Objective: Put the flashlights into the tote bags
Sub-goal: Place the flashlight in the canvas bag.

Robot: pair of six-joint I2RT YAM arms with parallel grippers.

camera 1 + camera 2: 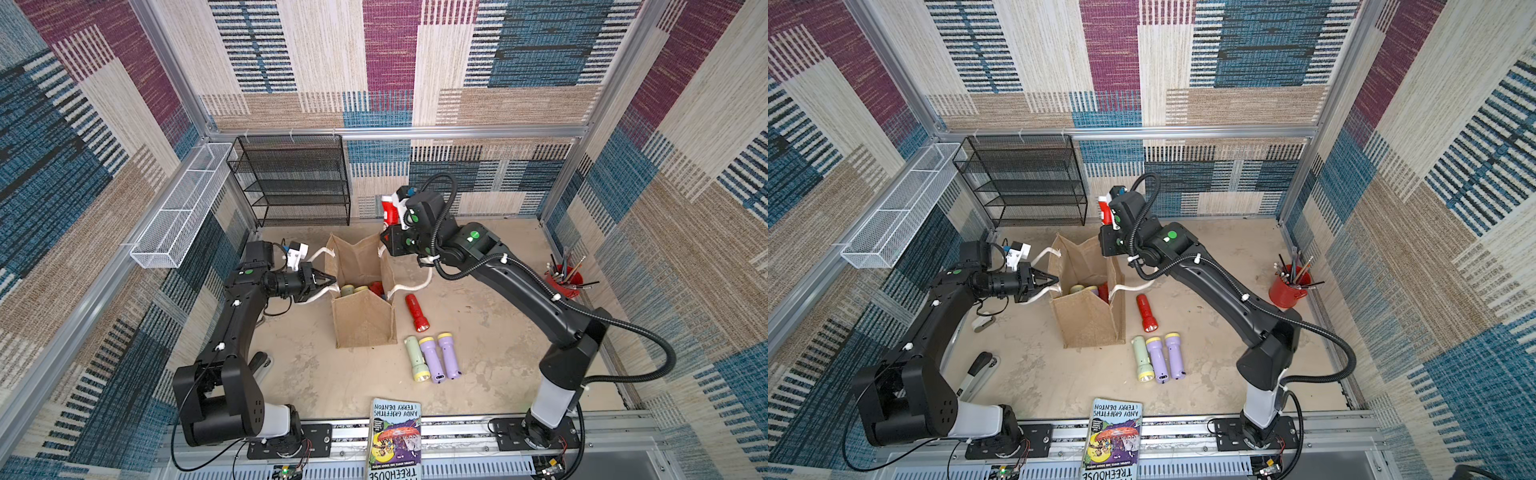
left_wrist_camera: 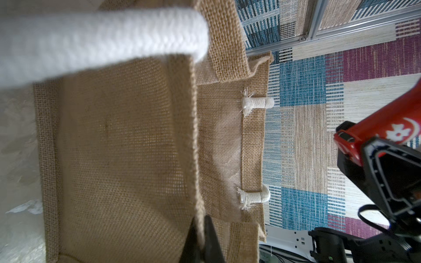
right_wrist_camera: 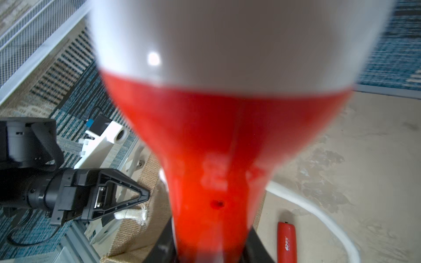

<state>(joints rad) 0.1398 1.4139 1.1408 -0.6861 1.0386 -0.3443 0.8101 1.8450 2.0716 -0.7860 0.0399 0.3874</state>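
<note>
My left gripper (image 1: 332,283) has its jaws pinched together on the rim of the burlap tote bag (image 1: 363,320). It grips the bag's 9 o'clock side in both top views. In the left wrist view the thin cloth edge runs right between my two black fingertips (image 2: 210,239).

My right gripper (image 1: 397,220) is clamped on a red-and-white flashlight (image 1: 390,211), white head up. It hangs at about 12 o'clock from the bag. I think it is over the far rim, but how high is hard to tell.

The bag stands open on the table (image 1: 316,374). Inside it, near the front wall, sit a few flashlights (image 1: 352,289), some with yellowish heads and one red.

A red flashlight (image 1: 417,312) lies on the table at the bag's 3 o'clock, just beside it. At about 5 o'clock a pale green flashlight (image 1: 415,358) and two lilac flashlights (image 1: 432,359) lie side by side, touching or nearly so.

Farther out at 3 o'clock is a red pot of pens (image 1: 564,283). A book (image 1: 395,436) lies at 6 o'clock.
</note>
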